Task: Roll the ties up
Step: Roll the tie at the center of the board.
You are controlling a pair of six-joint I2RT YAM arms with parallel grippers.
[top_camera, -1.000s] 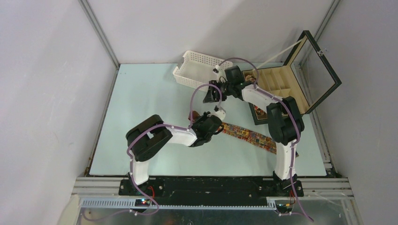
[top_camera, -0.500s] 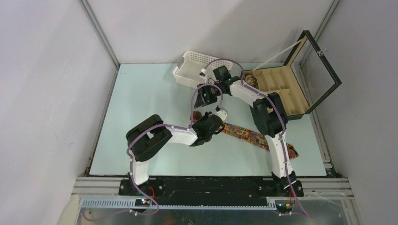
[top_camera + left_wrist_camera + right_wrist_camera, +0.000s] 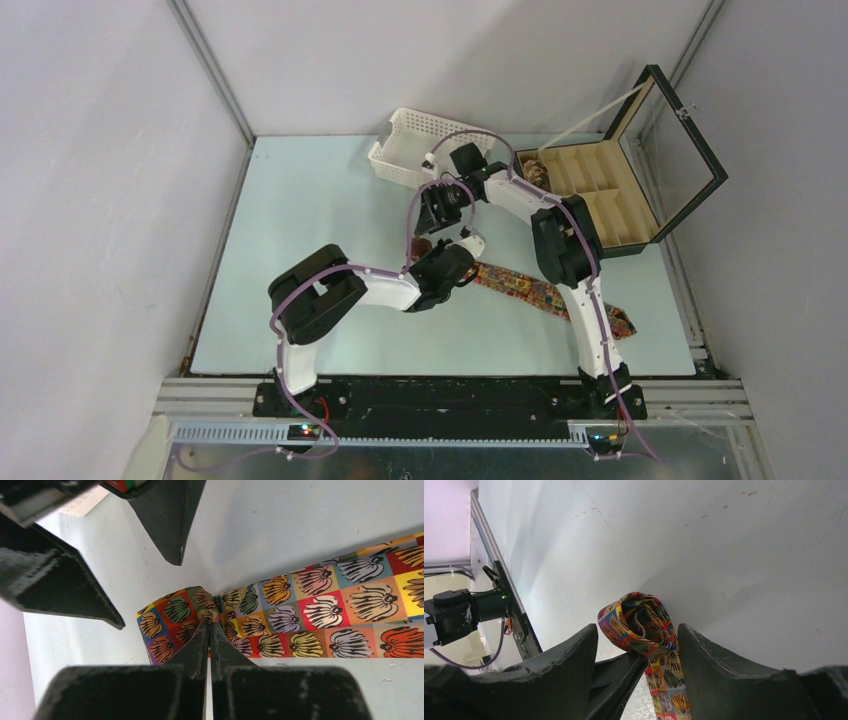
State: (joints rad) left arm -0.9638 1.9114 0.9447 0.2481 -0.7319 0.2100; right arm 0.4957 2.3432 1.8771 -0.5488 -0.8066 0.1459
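leaving the tie (image 3: 540, 292) stretched flat on the table (image 3: 300, 250), running from near the right arm's base toward the middle. pinching its folded-over end with the left gripper (image 3: 209, 630), fingers pressed together on the cloth. hovering the right gripper (image 3: 638, 627) just beyond, jaws spread to either side of that first fold, gripping nothing. judging the roll as barely begun: one turn at most, nearly the whole length left to wind. farther back, showing what looks like one finished coil (image 3: 535, 168) in the open box (image 3: 600, 205), with the white basket (image 3: 415, 140) to its left. finding no brand, label or readable writing anywhere.
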